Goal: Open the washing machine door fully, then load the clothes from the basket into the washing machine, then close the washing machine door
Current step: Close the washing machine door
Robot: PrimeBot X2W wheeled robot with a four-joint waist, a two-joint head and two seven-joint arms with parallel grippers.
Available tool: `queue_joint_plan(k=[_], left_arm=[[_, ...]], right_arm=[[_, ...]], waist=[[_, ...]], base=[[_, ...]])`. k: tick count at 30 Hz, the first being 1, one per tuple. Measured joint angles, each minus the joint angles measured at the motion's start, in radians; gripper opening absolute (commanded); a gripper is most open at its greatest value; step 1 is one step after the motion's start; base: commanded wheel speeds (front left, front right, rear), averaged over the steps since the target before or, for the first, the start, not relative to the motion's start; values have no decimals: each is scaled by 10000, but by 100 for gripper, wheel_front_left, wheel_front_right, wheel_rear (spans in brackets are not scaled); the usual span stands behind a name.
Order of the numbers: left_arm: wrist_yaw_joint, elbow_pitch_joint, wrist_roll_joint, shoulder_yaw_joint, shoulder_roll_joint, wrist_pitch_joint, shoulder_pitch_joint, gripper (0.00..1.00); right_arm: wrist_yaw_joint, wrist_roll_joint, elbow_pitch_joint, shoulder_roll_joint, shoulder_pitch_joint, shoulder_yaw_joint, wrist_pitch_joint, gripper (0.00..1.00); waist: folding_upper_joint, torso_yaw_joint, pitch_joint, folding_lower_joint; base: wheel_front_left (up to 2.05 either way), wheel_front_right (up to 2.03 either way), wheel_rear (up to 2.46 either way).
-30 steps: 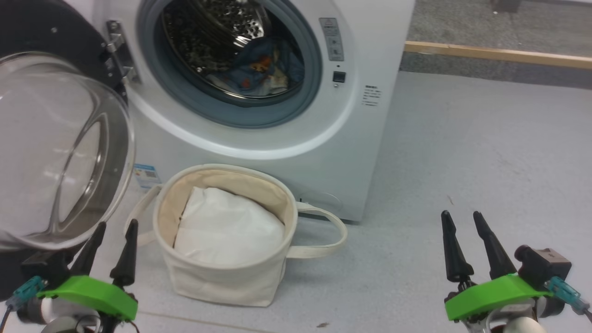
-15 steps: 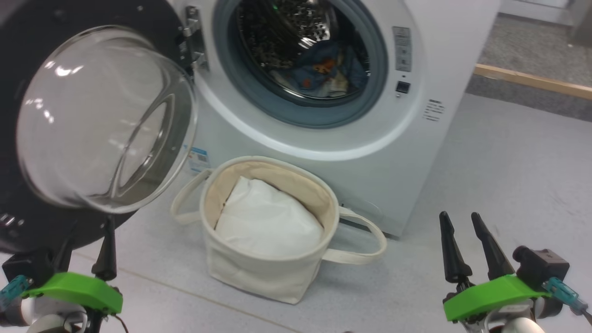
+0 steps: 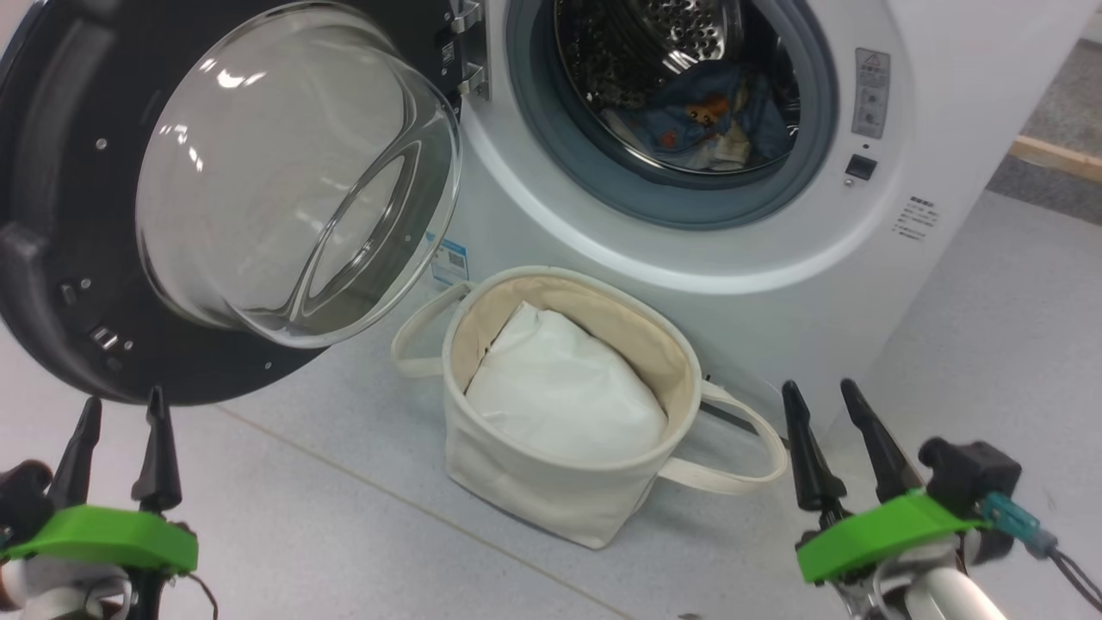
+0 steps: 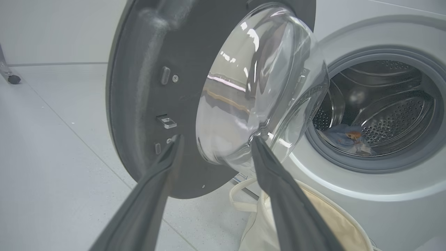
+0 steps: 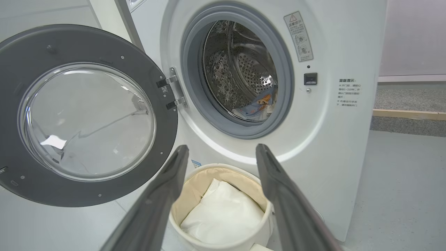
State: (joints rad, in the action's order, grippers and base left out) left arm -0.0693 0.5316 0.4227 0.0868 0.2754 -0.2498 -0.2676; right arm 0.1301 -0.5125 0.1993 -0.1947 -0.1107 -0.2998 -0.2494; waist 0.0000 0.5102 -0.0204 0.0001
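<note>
The washing machine (image 3: 706, 284) stands ahead with its door (image 3: 284, 172) swung wide open to the left, glass bowl facing me. The clothes (image 3: 710, 112), blue with orange faces, lie inside the steel drum. On the floor before the machine sits the cream basket (image 3: 568, 491), holding a plain white bundle (image 3: 560, 396). My left gripper (image 3: 122, 398) is open, just below the door's black rim, nothing between its fingers. My right gripper (image 3: 818, 385) is open and empty, right of the basket. The left wrist view shows the door (image 4: 146, 87) close ahead; the right wrist view looks over the basket (image 5: 195, 184).
Pale grey floor lies to the left of the door and to the right of the machine. A wooden strip (image 3: 1055, 157) borders darker flooring at the far right. A small caster wheel (image 4: 13, 79) stands by the left wall.
The head camera has swung left, so machine, door and basket slid right in the picture. Both grippers stay open and low; the left one now sits below the door's rim.
</note>
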Motion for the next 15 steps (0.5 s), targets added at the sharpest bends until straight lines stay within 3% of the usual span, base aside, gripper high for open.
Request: queue_joint_plan(k=[15], left_arm=[[-19, -851, -165, 1346, -276, 0, 711, 100]], right_arm=[[0, -476, 679, -150, -1507, -1143, 0, 100]], waist=[[0, 298, 463, 0]], base=[[0, 0, 0]])
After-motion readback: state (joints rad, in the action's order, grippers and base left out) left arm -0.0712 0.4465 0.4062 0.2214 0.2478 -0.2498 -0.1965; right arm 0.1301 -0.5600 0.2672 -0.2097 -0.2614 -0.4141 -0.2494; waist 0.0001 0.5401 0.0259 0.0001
